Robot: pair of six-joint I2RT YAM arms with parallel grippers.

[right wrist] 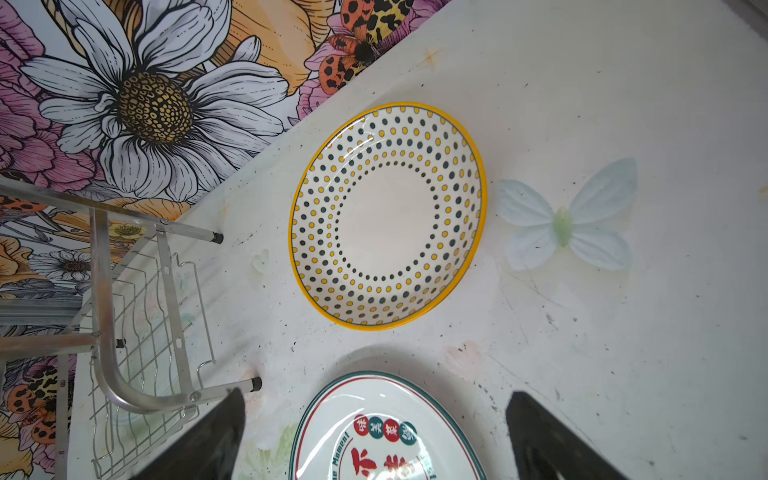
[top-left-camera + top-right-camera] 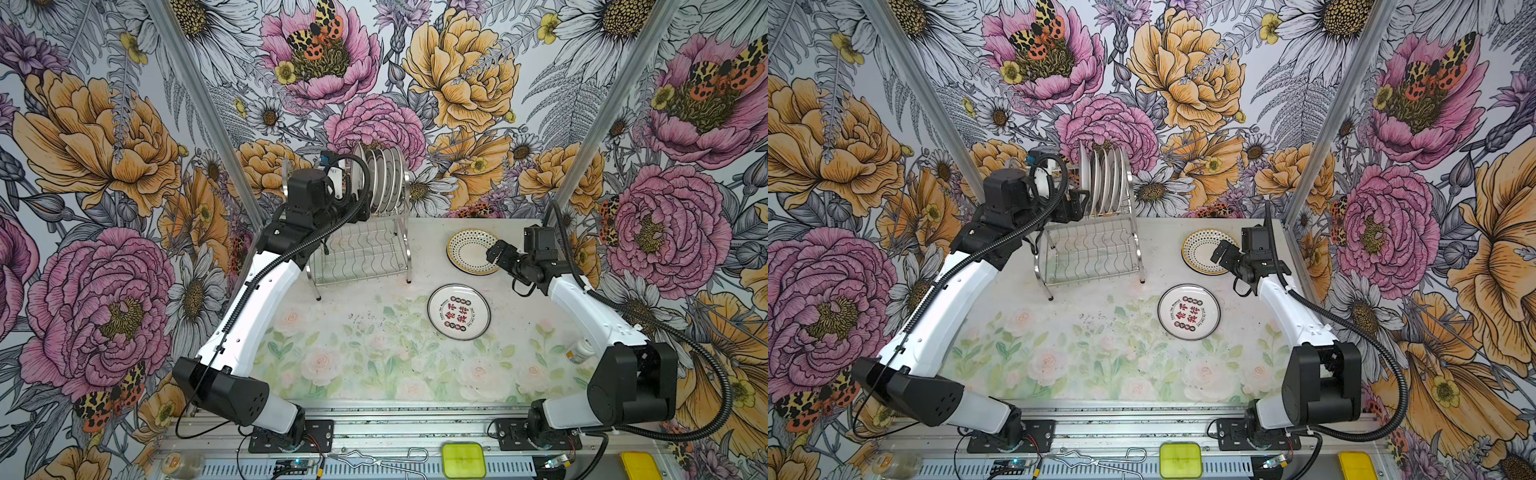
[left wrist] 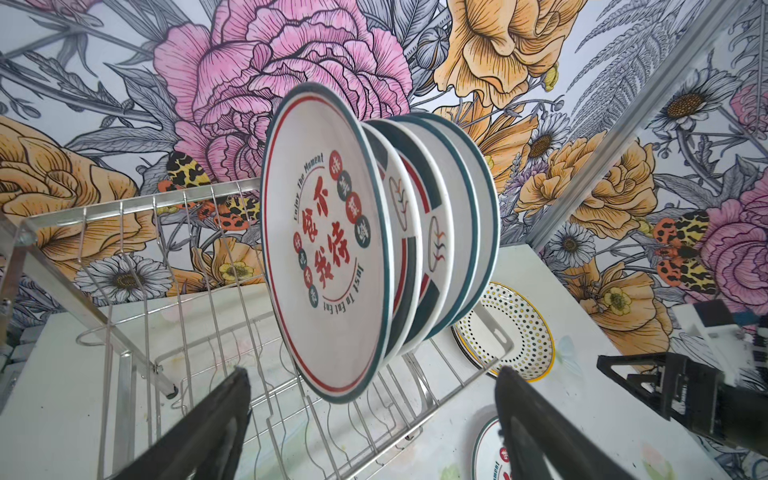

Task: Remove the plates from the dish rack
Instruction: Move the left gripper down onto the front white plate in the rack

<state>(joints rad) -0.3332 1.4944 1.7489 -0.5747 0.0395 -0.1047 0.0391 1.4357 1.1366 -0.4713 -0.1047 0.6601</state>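
Yellow box (image 2: 464,460) at front edge; rose-print tabletop (image 2: 365,349); floral walls (image 2: 83,145).

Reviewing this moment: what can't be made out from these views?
Plate count in the dish rack: in the left wrist view the front plate overlaps those behind; in both top views the left arm covers the rack's left end.
The lettered plate lying flat: cut off by the right wrist view's edge.
The small bottle: partly hidden by the right arm, label too small.
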